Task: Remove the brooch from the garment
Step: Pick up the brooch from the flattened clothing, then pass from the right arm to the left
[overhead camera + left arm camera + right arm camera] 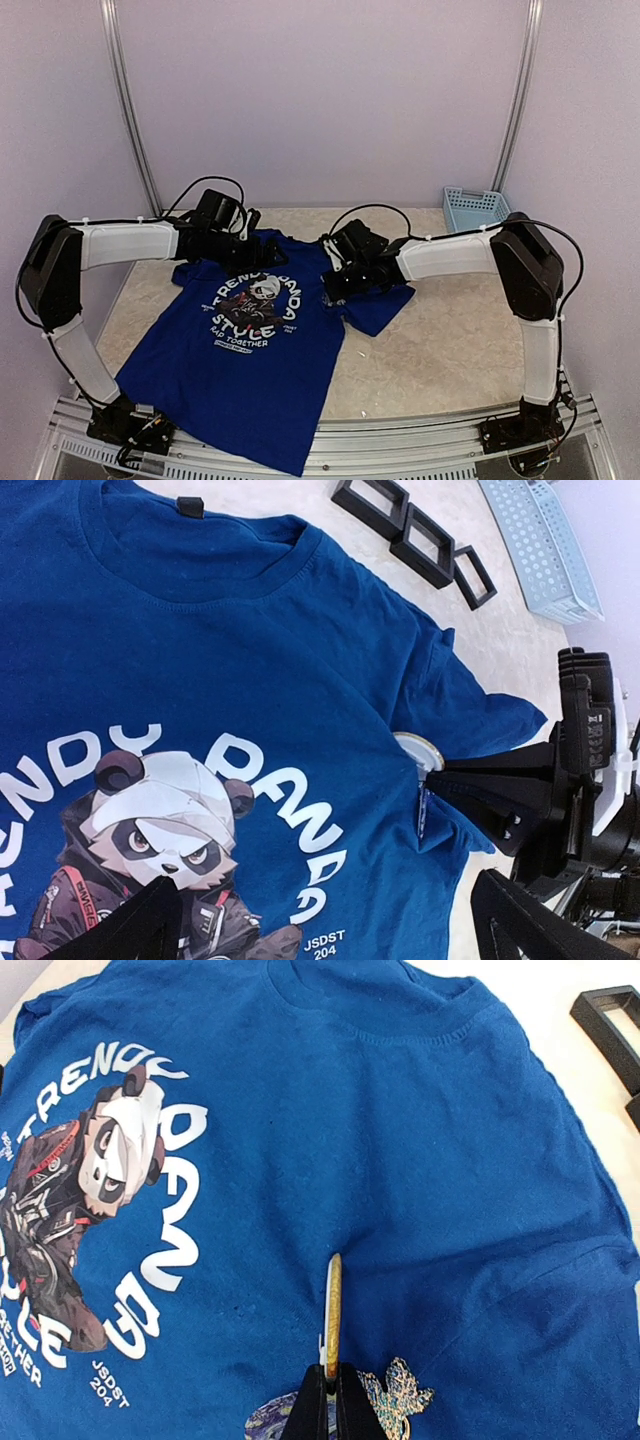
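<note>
The garment (pixel 250 370) lay on the tabletop (pixel 450 350), its hem over the near edge, with open surface to its right. By the sleeve on that side the right pincer (pixel 330 1372) pinched the round brooch (pixel 333 1300). The left pincer (pixel 248 260) stood spread above the collar. Beyond were black frames (pixel 410 525), and a blue basket (pixel 475 208) at the far right corner.

Right fingers (pixel 312 1415) together, left fingers (pixel 130 932) apart

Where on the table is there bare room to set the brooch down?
Widest: bare tabletop right of the T-shirt, before the right arm's base. A narrow strip lies between shirt and left arm. Crowded: far side, with black frames and basket.
</note>
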Controlling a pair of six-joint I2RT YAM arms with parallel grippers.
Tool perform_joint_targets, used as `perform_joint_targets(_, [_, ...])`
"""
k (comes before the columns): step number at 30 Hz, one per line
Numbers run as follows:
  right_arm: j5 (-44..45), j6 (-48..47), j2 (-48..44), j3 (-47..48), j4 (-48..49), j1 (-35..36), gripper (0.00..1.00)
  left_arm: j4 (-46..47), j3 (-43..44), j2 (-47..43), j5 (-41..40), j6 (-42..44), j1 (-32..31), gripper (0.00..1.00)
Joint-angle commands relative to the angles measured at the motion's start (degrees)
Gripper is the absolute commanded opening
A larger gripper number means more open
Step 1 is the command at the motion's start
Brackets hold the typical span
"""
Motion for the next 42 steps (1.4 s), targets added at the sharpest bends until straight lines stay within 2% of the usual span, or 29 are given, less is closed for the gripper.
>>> perform_joint_targets(1, [-0.4, 2.3, -6.9, -5.4, 7.4, 0.0, 0.0, 2.7, 0.8, -2.6, 5.2, 2.7, 0.7, 0.99])
perform_joint_targets(3, [-2.3, 2.9, -8.4, -7.9, 11.0, -0.1, 0.0, 5.8, 0.9, -2.8, 8.9, 2.0, 1.8, 0.99])
perform_joint_targets(7, [-3.9, 3.7, -8.3, -11.9, 17.7, 0.0, 0.0, 12.2, 1.1, -1.1, 10.6, 2.1, 3.1, 0.99])
perform_joint_targets(10, [-3.8, 3.8, -7.9, -17.5, 27.0, -0.1, 0.0, 23.6, -1.6, 2.2, 14.6, 3.0, 4.7, 0.99])
perform_joint_targets(14, [-8.1, 2.1, -7.3, -26.8, 42.3, -0.1, 0.0, 38.4, -7.1, 6.3, 17.5, 5.2, 5.9, 0.99])
perform_joint_targets(20, [-9.2, -3.4, -1.5, -30.4, 49.7, 0.1, 0.0, 44.7, -5.2, 15.2, 23.6, 13.6, 5.2, 0.98])
perform_joint_targets(22, [-9.5, -3.9, -0.5, -33.2, 54.8, 0.1, 0.0, 50.1, -5.6, 19.2, 26.4, 13.1, 5.6, 0.98])
perform_joint_targets(25, [-10.2, -4.3, 0.3, -35.4, 59.6, 0.1, 0.0, 60.4, -5.8, 24.5, 35.3, 8.9, 6.9, 0.98])
perform_joint_targets(28, [-11.8, -4.1, 0.1, -37.6, 64.3, 0.3, 0.0, 63.6, -5.2, 27.8, 39.4, 7.9, 7.4, 0.98])
perform_joint_targets(30, [-11.3, -4.6, -0.5, -37.9, 64.4, 0.2, 0.0, 61.7, -4.5, 28.4, 40.6, 10.2, 7.3, 0.98])
perform_joint_targets(33, [-9.4, -5.0, -1.2, -37.1, 62.9, 0.2, 0.0, 57.5, -3.5, 28.0, 38.1, 13.6, 7.2, 0.98])
perform_joint_targets(38, [-8.3, -4.6, -4.4, -31.5, 51.2, 0.3, 0.0, 58.1, -2.5, 26.6, 36.7, 9.8, 7.2, 0.98])
perform_joint_targets(42, [-9.4, -4.0, -5.8, -31.3, 51.4, 0.4, 0.0, 57.5, -2.0, 26.3, 39.5, 10.6, 6.9, 0.98])
